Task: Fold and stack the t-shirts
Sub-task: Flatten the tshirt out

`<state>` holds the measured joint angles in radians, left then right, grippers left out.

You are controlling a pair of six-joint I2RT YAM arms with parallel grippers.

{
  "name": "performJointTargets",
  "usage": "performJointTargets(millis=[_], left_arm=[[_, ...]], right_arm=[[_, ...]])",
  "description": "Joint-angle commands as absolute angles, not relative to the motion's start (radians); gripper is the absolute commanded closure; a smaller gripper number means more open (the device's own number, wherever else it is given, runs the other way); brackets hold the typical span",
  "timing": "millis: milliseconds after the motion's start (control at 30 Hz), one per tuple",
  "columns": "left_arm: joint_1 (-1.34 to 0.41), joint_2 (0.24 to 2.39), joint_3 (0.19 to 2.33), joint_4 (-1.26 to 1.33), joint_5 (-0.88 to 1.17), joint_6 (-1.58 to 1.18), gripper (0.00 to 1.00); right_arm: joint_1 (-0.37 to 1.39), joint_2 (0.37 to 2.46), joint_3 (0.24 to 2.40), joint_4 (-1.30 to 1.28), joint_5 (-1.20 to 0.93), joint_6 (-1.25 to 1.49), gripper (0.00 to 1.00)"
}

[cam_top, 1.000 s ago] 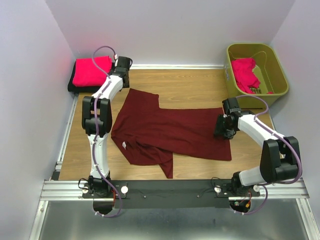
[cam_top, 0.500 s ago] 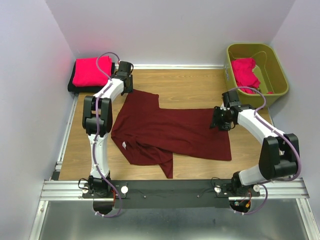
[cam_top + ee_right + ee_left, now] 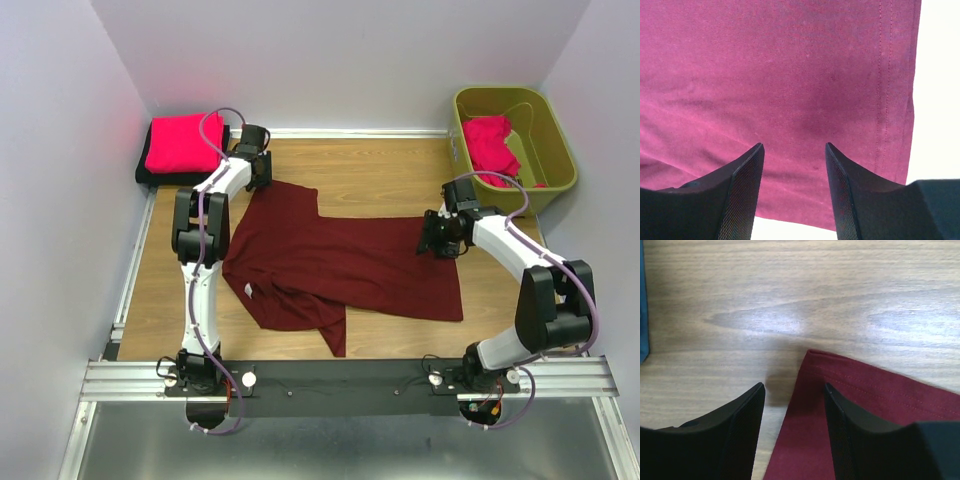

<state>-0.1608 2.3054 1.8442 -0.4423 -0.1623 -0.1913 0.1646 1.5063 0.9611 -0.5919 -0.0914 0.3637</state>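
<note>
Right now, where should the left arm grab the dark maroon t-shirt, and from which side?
Probably its hemmed far-left corner: the maroon t-shirt lies flat there, and that corner sits free on the bare table. Come straight down, open jaws straddling the hem.

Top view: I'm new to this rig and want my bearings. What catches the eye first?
A maroon shirt lies spread across the middle of the table, the open left gripper at its far-left corner, the open right gripper over its right edge. A folded pink shirt sits on a black shirt in the far-left corner; a second pink shirt lies in the green bin at far right.
</note>
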Motion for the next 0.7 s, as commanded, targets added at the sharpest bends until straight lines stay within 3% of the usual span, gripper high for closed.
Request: performJointTargets(millis=[0, 467, 533, 600, 667], left_arm=[[-0.16, 2.338, 1.882, -0.446, -0.13, -0.198, 0.41], [-0.173, 2.329, 1.832, -0.542, -0.072, -0.245, 0.51], [-0.173, 2.339, 1.833, -0.541, -0.068, -0.242, 0.63], [-0.172, 2.355, 1.856, -0.569, -0.069, -0.245, 0.69], [-0.173, 2.352, 1.847, -0.558, -0.066, -0.238, 0.83]], right_arm=[[0.175, 1.528, 0.982, -0.568, -0.107, 0.348, 0.4], [0.176, 1.554, 0.999, -0.548, -0.114, 0.348, 0.4], [0.176, 1.56, 0.997, -0.543, -0.11, 0.348, 0.4], [0.176, 1.563, 1.002, -0.538, -0.109, 0.35, 0.4], [0.176, 1.572, 1.014, -0.532, -0.103, 0.35, 0.4]])
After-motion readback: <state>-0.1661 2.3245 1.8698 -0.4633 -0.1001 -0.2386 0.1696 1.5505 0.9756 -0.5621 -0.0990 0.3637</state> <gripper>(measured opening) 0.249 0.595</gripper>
